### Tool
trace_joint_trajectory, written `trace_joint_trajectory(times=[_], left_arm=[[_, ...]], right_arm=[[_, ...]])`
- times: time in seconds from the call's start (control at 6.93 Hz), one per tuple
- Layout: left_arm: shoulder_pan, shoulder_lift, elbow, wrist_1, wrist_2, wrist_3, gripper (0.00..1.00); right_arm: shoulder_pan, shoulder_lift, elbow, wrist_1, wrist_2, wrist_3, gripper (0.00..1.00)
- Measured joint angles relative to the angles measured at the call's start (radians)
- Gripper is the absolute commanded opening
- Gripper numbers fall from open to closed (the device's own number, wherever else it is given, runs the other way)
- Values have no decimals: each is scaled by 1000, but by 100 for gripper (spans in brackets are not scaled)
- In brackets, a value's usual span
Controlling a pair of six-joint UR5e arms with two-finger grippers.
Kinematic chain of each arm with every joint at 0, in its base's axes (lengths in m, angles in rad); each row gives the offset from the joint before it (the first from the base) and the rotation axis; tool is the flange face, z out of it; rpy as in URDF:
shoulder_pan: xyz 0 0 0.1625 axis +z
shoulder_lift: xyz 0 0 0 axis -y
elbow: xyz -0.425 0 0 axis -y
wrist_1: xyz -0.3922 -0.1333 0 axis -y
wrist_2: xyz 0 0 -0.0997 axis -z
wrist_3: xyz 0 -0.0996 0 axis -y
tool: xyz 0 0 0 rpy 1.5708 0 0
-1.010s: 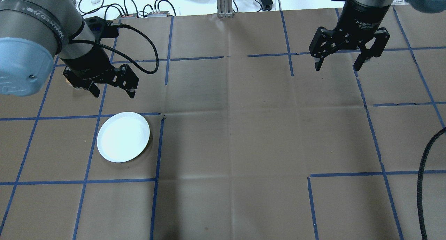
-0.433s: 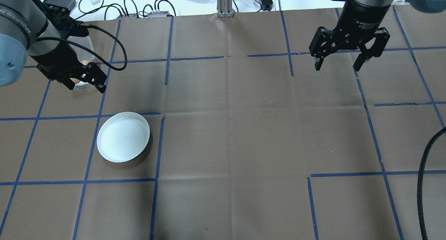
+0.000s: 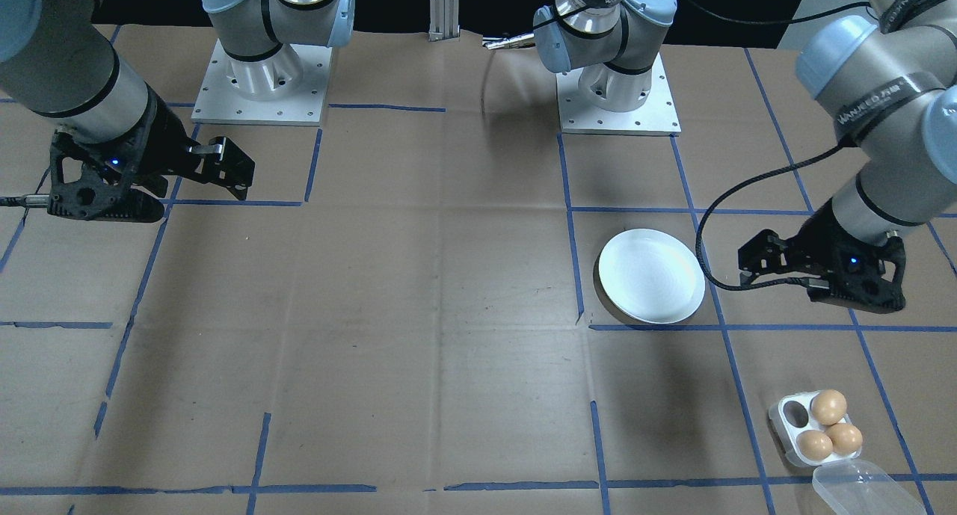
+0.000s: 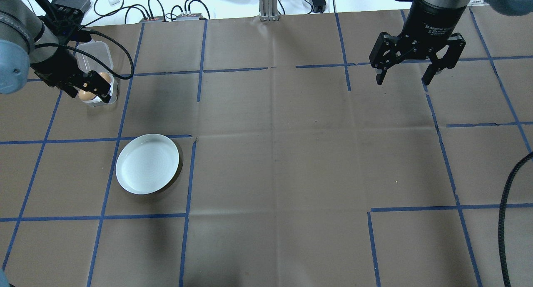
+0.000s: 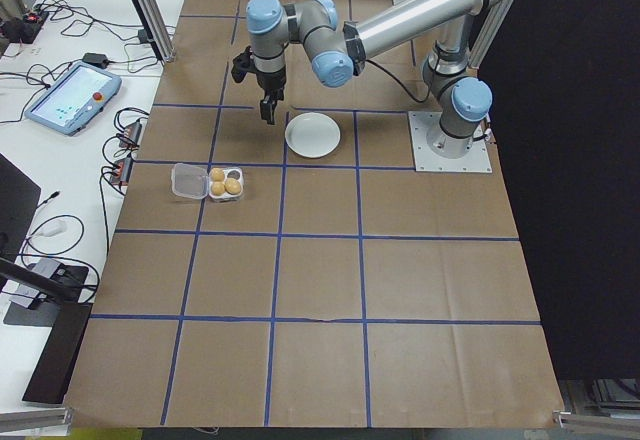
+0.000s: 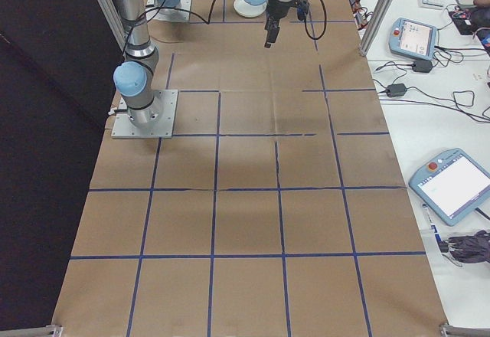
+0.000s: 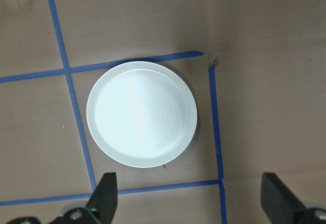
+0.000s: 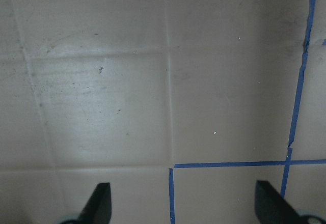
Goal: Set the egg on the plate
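Found the plate (image 4: 148, 164) lying flat in the left half of the desk (image 4: 275, 174), roughly midway between the robot's edge and the operators' edge, just inside a corner of the blue tape lines (image 4: 189, 174). Saw nothing on it: bare white from rim to rim in the left wrist view (image 7: 141, 114).

Found three brown eggs (image 3: 845, 438) sitting in a small white tray (image 3: 785, 414) in the left half of the desk, close to the operators' edge and apart from the plate. Counted one cup of that tray empty. Saw its clear lid (image 3: 860, 489) swung open and lying beside it.

Left jaws spread wide and released, gripping nothing, hung above the desk on the plate's left-end side, touching neither plate nor tray. Noted a black cable (image 3: 721, 223) looping from that wrist.

Right jaws likewise released and holding nothing, raised over bare brown paper (image 8: 168, 81) in the right half of the desk.
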Motion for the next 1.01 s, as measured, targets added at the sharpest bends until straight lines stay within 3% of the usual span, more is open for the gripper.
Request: trace_joint_trajectory(times=[0.43, 1.01], left_arm=[[40, -192, 179, 27, -1, 112, 100], [86, -377, 259, 120, -5, 144, 100]], right_arm=[[0, -1, 0, 0, -1, 0, 100], [0, -1, 0, 0, 0, 0, 100]])
